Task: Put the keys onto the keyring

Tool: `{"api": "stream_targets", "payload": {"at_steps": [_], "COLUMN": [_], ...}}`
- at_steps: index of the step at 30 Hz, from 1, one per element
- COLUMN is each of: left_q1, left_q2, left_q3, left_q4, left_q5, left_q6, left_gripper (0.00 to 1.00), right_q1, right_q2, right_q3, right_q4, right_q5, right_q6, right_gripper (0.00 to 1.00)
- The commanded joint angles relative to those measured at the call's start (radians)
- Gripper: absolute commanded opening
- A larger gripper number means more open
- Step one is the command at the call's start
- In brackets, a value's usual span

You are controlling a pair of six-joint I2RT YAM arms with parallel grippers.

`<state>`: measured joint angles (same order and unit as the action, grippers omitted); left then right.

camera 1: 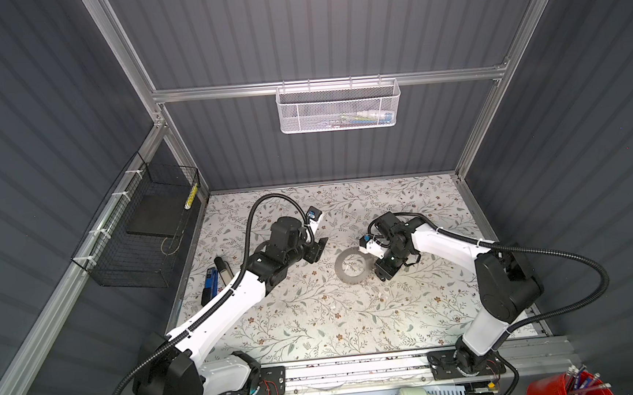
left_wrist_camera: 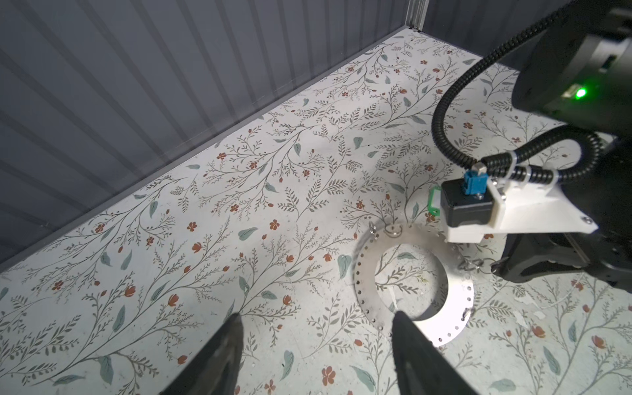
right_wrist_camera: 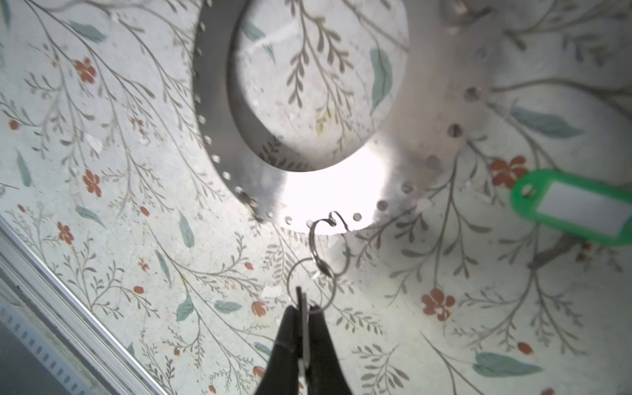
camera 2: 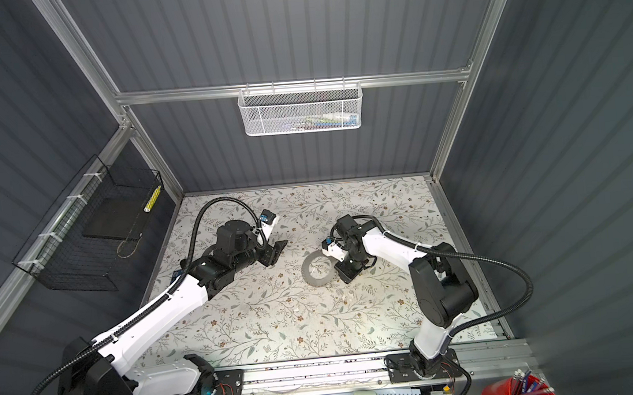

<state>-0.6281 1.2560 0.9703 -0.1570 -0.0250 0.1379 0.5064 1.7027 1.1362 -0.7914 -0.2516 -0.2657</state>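
- Floral-print white tabletop point(camera 1: 316, 320), visible in both top views, with both arms reaching in from the 6 o'clock edge.
- Black wire-grid basket point(camera 1: 138, 233) on the wall at 9 o'clock, with a flat dark slab inside.
- White perforated-metal basket point(camera 1: 339, 107) hanging on the back rail at 12 o'clock. Its contents are too small to tell.
- Flat grey metal ring plate, the keyring point(camera 1: 340, 270) point(camera 2: 307, 273), lies flat about mid-table, a touch toward 3 o'clock. It has a big central hole and a row of tiny rim holes point(left_wrist_camera: 364, 273) point(right_wrist_camera: 212, 102).
- Left gripper point(camera 1: 318, 251) point(left_wrist_camera: 316, 325) sits at the keyring's 9 o'clock, apart from it. Its jaws are spread wide and hold nothing.
- Right gripper point(camera 1: 383, 275) point(right_wrist_camera: 302, 309) is at the keyring's 4 o'clock rim. Its jaws are pinched tight on the key.
- Bright-green translucent plastic key tag with a white label point(right_wrist_camera: 578, 208) point(left_wrist_camera: 433, 201) lies loose on the table, near the keyring rim but not touching. In the top views it is hidden under the right wrist, so no clock position.
- Thin flat silver metal key point(right_wrist_camera: 303, 297) is seen edge-on between the right fingertips, just off the keyring rim. Its head is hidden.
- Small split ring point(right_wrist_camera: 290, 273) sits on the key and meets a wire loop point(right_wrist_camera: 313, 239).
- The wire loop hooks into a rim hole of the keyring. Whether ring and loop are actually threaded, can't tell.
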Motion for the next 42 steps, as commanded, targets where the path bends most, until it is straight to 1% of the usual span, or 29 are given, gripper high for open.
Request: {"api": "stream_targets", "payload": {"at_steps": [1, 5, 7, 9, 11, 13, 16, 21, 24, 26, 28, 29, 31, 34, 35, 36, 37, 38, 39, 41, 42], "left_q1": [0.003, 0.003, 0.002, 0.003, 0.002, 0.003, 0.003, 0.002, -0.001, -0.003, -0.010, -0.011, -0.014, -0.015, -0.015, -0.015, -0.015, -0.014, -0.014, -0.014, -0.013], "left_q2": [0.015, 0.019, 0.017, 0.017, 0.013, 0.012, 0.016, 0.028, 0.044, 0.066, 0.093, 0.107, 0.145, 0.193, 0.208, 0.231, 0.261, 0.290, 0.325, 0.383, 0.399], "left_q3": [0.039, 0.043, 0.041, 0.037, 0.029, 0.018, 0.018, 0.025, 0.023, 0.012, -0.006, -0.008, -0.007, -0.015, -0.014, -0.001, 0.031, 0.062, 0.098, 0.154, 0.159], "left_q4": [0.001, -0.001, -0.001, 0.000, 0.010, 0.022, 0.025, 0.021, 0.037, 0.078, 0.127, 0.143, 0.169, 0.244, 0.266, 0.275, 0.250, 0.216, 0.178, 0.124, 0.137], "left_q5": [0.041, 0.047, 0.054, 0.059, 0.073, 0.080, 0.092, 0.122, 0.150, 0.187, 0.181, 0.181, 0.175, 0.151, 0.141, 0.130, 0.127, 0.122, 0.104, 0.047, 0.032], "left_q6": [0.016, 0.015, 0.013, 0.007, 0.004, -0.001, -0.003, -0.008, -0.025, -0.034, -0.042, -0.045, -0.047, -0.073, -0.094, -0.113, -0.117, -0.115, -0.115, -0.123, -0.135], "left_gripper": [0.69, 0.69, 0.69, 0.70, 0.71, 0.72, 0.73, 0.74, 0.75, 0.77, 0.81, 0.82, 0.83, 0.83, 0.85, 0.88, 0.93, 0.97, 1.00, 1.00, 1.00], "right_q1": [0.001, 0.002, 0.002, 0.001, 0.002, 0.000, -0.009, -0.079, -0.148, -0.186, -0.197, -0.197, -0.197, -0.197, -0.198, -0.198, -0.198, -0.198, -0.196, -0.187, -0.183], "right_q2": [-0.018, -0.014, -0.014, -0.011, -0.020, -0.045, -0.111, -0.269, -0.398, -0.482, -0.538, -0.555, -0.575, -0.565, -0.541, -0.517, -0.485, -0.437, -0.404, -0.328, -0.298], "right_q3": [-0.019, -0.045, -0.060, -0.073, -0.089, -0.103, -0.118, -0.153, -0.206, -0.270, -0.340, -0.371, -0.409, -0.440, -0.435, -0.422, -0.409, -0.385, -0.364, -0.328, -0.313], "right_q4": [-0.066, -0.068, -0.066, -0.066, -0.060, -0.055, -0.041, -0.002, 0.117, 0.265, 0.422, 0.502, 0.598, 0.694, 0.706, 0.708, 0.704, 0.687, 0.671, 0.649, 0.642], "right_q5": [0.064, 0.081, 0.098, 0.114, 0.137, 0.157, 0.200, 0.289, 0.301, 0.288, 0.303, 0.306, 0.268, 0.159, 0.133, 0.103, 0.066, 0.001, -0.030, -0.029, -0.028], "right_q6": [-0.004, 0.003, 0.006, 0.006, 0.013, 0.018, 0.033, 0.067, 0.104, 0.154, 0.227, 0.273, 0.317, 0.298, 0.314, 0.333, 0.339, 0.334, 0.337, 0.395, 0.421], "right_gripper": [0.04, 0.06, 0.08, 0.15, 0.19, 0.27, 0.35, 0.50, 0.58, 0.62, 0.66, 0.66, 0.68, 0.71, 0.71, 0.74, 0.76, 0.80, 0.82, 0.83, 0.82]}}
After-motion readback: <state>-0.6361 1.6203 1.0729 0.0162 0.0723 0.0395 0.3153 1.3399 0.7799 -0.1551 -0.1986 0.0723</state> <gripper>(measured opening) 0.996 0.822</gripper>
